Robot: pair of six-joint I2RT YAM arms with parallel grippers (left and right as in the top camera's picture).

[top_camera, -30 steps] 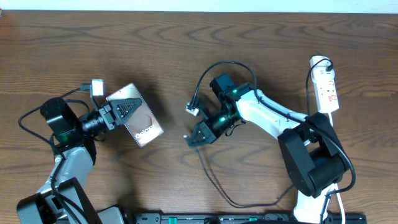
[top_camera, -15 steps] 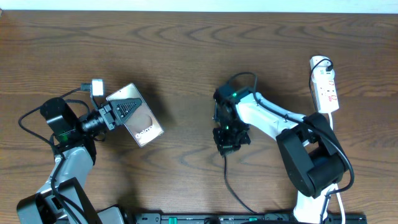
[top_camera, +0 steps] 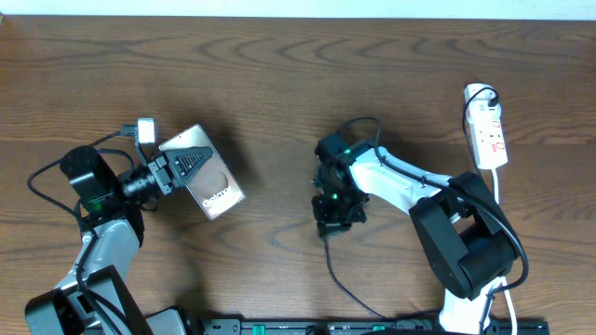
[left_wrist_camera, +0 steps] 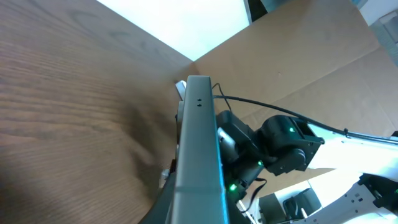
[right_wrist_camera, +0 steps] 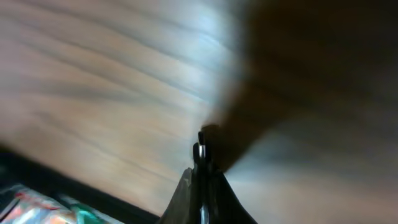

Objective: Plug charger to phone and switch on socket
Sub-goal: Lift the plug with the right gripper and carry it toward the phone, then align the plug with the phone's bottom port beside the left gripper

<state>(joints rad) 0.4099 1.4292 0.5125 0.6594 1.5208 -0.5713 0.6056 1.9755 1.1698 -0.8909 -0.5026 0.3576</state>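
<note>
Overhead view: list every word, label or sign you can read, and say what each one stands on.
"Galaxy": white lettering on the face of the phone; the lettering that follows it is too small to read.
Red marks on the socket: too small to read as words or signs.
Nothing else in this view bears readable text.

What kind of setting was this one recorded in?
Probably an indoor robotics test bench: a wooden table with a left arm and right arm mounted at it, a white socket strip on its right side, and a cardboard panel beside it.
</note>
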